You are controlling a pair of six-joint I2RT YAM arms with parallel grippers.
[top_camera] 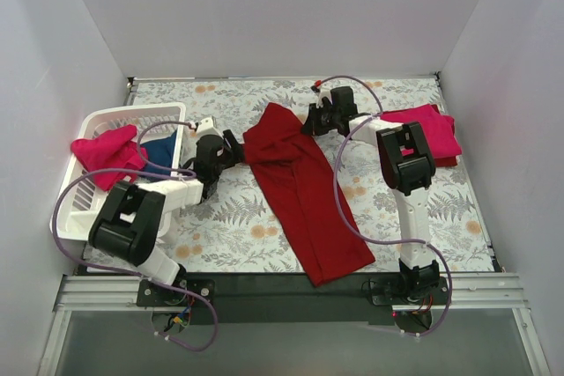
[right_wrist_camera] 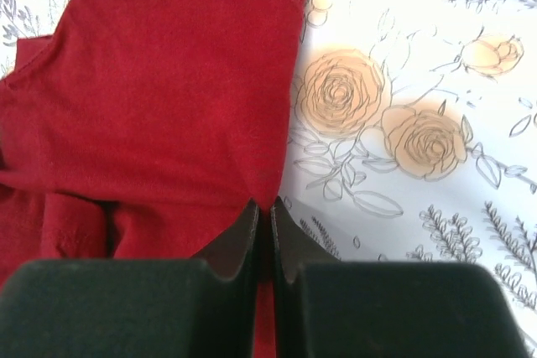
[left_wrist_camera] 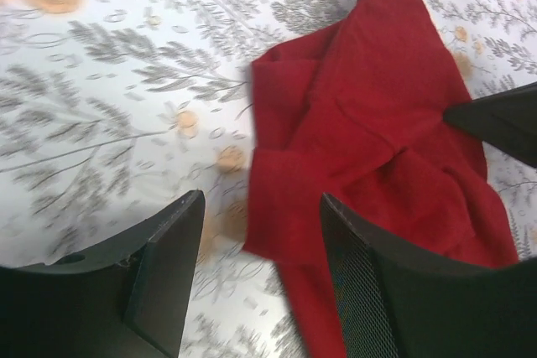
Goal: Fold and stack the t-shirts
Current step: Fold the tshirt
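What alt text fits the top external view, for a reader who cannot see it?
A dark red t-shirt lies down the middle of a floral tablecloth, with the left arm and right arm reaching to its far end. A white basket at left holds a pinkish-red t-shirt and a navy t-shirt; a second pinkish-red t-shirt lies far right.
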